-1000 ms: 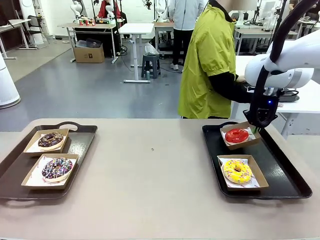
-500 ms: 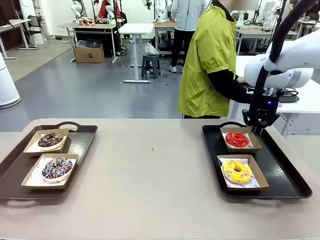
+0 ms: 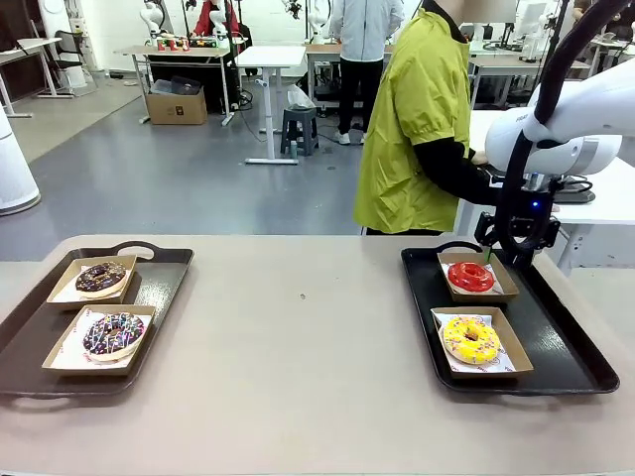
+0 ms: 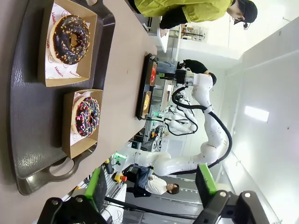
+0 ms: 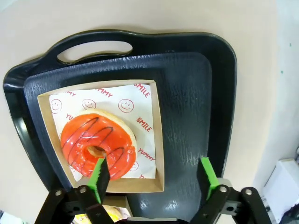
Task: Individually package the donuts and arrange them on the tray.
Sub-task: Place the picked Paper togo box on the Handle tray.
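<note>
Black right end effector [image 3: 518, 260] hangs spread above red donut [image 3: 470, 277].

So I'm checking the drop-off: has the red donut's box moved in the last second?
Yes. The red donut's box was tilted, lifted at the right gripper; now it lies flat on the right tray.

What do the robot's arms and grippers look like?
The right arm is smooth, white and rounded, with a small blue light near its wrist. The right gripper and left gripper are black, each with two fingers carrying bright green pads.
</note>
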Robot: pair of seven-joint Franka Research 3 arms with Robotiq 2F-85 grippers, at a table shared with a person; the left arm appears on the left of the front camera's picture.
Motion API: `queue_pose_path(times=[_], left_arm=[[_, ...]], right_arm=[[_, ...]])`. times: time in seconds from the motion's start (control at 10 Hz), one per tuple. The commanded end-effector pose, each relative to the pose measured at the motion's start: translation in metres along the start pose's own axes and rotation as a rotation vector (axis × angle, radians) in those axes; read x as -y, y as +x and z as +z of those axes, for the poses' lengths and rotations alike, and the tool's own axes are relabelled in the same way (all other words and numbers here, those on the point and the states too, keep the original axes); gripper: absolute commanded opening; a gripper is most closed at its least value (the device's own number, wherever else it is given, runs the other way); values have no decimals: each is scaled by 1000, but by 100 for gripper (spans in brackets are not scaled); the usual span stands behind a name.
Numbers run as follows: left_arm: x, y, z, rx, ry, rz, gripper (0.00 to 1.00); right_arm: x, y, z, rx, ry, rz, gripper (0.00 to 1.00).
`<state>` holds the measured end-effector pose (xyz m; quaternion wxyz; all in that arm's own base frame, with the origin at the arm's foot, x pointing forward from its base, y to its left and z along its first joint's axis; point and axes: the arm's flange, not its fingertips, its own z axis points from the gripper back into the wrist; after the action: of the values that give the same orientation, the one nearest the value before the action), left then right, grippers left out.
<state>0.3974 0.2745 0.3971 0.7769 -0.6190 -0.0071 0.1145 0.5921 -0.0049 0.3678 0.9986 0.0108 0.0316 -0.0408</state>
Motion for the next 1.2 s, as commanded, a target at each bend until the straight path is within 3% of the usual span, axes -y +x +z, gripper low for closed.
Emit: queue_pose_path(times=[0.0,0.3,0.6,0.9,1.1], left_arm=[[2,-4,-1,6,-2,-3,100],[2,-4,-1,6,-2,-3,100],[2,-4,-1,6,-2,-3,100],[2,-4,-1,6,-2,-3,100],[2,-4,-1,6,-2,-3,100]], right_arm=[[6,-11,8,-10,-23,-4,100],[43,-77,53,17,109,119,97],[152,-125,107,77,668,133,97],[246,-140,79,124,1025,74,97],[283,-140,42,82,1115,86,97]])
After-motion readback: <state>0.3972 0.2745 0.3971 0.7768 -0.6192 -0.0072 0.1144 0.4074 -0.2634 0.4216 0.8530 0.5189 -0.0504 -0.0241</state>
